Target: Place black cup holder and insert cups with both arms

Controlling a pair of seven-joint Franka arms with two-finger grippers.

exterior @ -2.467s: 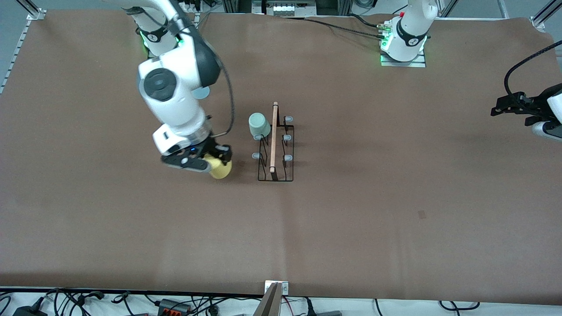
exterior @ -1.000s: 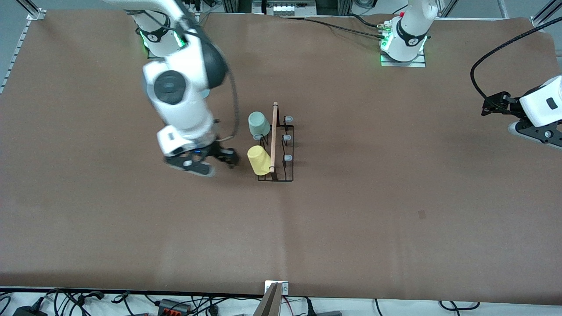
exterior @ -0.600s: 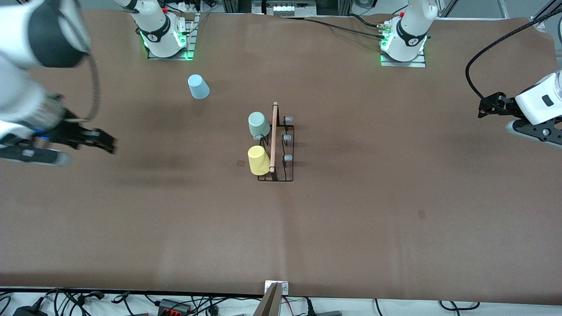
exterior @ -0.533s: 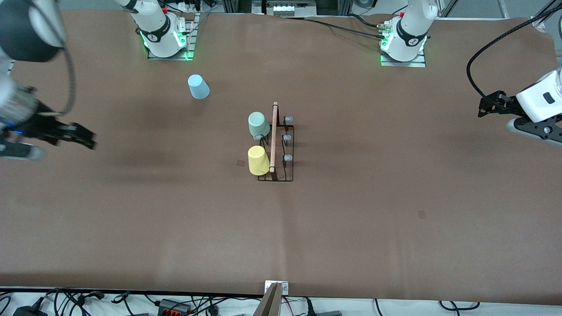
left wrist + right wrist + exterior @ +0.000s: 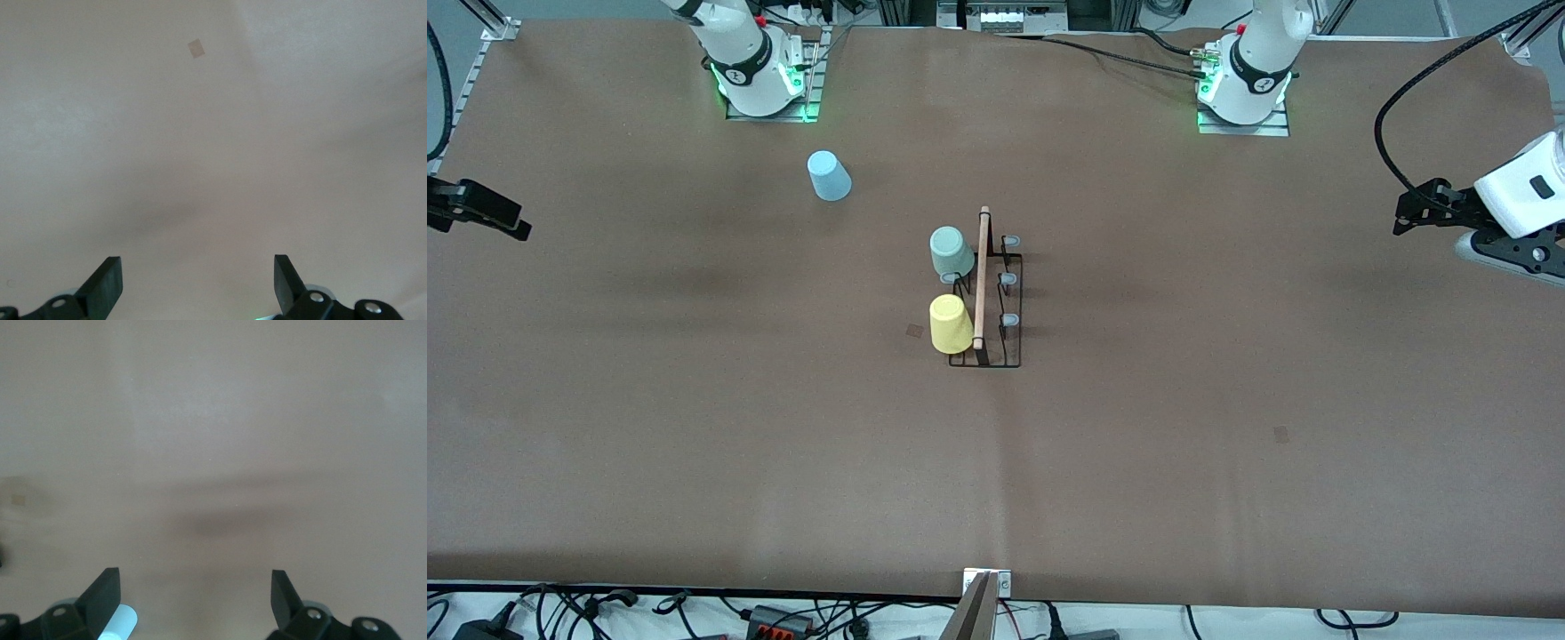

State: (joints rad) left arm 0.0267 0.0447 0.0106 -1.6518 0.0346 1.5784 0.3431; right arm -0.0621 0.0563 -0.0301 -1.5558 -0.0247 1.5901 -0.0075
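Both grippers hang spread and empty: right gripper [image 5: 480,213] and left gripper [image 5: 1427,206] over opposite table ends. Black cup holder [image 5: 985,293] stands mid-table with sage green cup [image 5: 951,252] and yellow cup [image 5: 951,324] pegged; light blue cup [image 5: 829,175] remains near the right arm's base.

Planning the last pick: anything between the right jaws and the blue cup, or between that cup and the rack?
Nothing visible. The right gripper is open at its end of the table; bare mat lies between it and the blue cup, and between the cup and the black cup holder.
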